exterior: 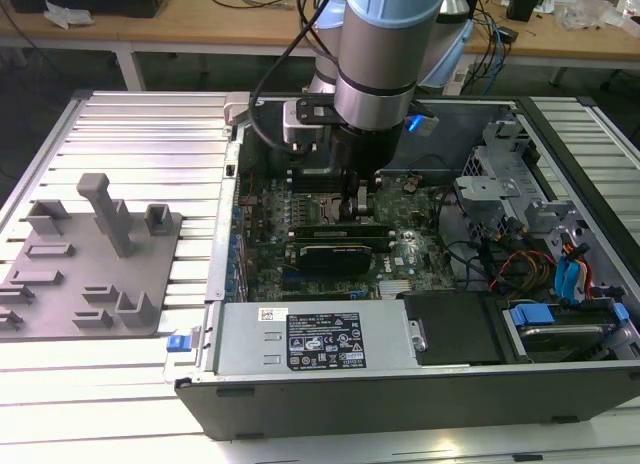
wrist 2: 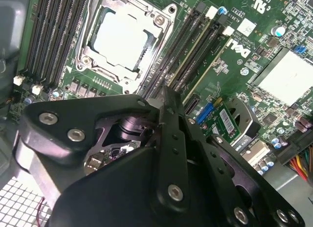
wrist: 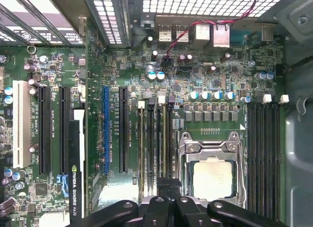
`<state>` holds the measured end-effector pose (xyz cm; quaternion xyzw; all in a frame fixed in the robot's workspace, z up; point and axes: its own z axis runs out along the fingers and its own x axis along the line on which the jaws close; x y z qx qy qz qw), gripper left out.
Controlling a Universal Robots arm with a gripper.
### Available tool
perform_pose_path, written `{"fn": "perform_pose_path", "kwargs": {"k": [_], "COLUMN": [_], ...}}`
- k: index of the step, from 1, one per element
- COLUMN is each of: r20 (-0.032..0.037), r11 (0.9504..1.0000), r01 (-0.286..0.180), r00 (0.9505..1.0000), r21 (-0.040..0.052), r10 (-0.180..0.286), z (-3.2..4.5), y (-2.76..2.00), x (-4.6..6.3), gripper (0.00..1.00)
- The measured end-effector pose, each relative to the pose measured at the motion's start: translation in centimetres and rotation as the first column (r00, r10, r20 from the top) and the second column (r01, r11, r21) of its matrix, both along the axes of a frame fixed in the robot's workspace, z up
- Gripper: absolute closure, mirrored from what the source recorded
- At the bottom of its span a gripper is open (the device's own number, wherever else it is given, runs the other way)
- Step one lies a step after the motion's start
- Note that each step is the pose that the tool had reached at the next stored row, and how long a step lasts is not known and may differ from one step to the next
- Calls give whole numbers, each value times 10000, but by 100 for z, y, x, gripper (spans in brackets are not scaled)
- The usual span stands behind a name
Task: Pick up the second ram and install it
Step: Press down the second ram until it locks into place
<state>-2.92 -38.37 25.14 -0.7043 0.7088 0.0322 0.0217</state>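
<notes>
Your hand [exterior: 357,212] is down inside the open computer case [exterior: 400,394], low over the memory slots [wrist: 156,139] of the green motherboard [exterior: 405,249]. In the first wrist view, the second ram [wrist: 163,139] looks like the thin stick standing on edge in a slot directly beneath the hand [wrist: 168,190], running straight away from it to a white latch [wrist: 161,99]. The hand is together, but from these pictures you can't tell whether or not it is clamped on the stick.

The processor socket [wrist: 212,178] sits just beside the hand on one side. On the other side, past a blue slot [wrist: 105,134], is the black card [wrist: 73,163] with white lettering along its edge. In the second wrist view, the hand's black linkage [wrist 2: 166,102] crosses the foot of those slots. White printed lettering shows on the board beyond it, and a small green board with a pale label [wrist 2: 226,120] lies close against the hand.

The exterior view gives you the silver box with a black-and-white sticker [exterior: 320,336] on the near side of the hand. It also shows a grey moulded fixture [exterior: 90,254] well apart from the hand on the slatted desk [exterior: 150,134], toward the exterior view's left.
</notes>
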Motion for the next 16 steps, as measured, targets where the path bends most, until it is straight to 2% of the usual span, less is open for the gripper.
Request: {"fn": "perform_pose_path", "kwargs": {"k": [8,10,11,13,16], "r20": [0,-2,-2,-2,-1], "r11": [10000,10000,10000,10000,10000], "r01": [1,-1,2,0,0], "r00": [10000,10000,10000,10000,10000], "r21": [1,0,0,0,1], "r10": [-1,1,-2,0,0], "z": [-1,-1,-2,-4,-6], "y": [6,5,5,5,6], "x": [15,95,180,275,380], "gripper": [92,92,92,92,92]}}
